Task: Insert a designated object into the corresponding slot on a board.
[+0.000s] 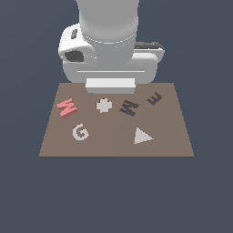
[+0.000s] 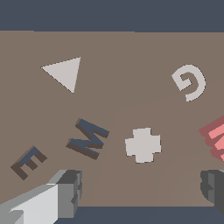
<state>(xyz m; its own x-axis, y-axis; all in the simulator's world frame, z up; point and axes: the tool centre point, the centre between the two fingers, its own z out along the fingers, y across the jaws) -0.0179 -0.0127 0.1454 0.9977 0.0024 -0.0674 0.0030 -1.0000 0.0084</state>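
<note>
Wrist view: my end effector (image 2: 142, 192) hangs empty, fingers (image 2: 65, 192) apart, over the board (image 2: 113, 48) near the cross (image 2: 143, 145). Block (image 2: 215, 136) lies off toward the G (image 2: 189, 81); slot (image 2: 89, 138) sits opposite.

A plain, flat slate-blue ground (image 1: 113, 195) fills the exterior view on every side, uniform in tone and without texture, seams or horizon. The wrist view shows the same blue (image 2: 109, 13) as bare strips. The light is soft and even, with only faint shading.
</note>
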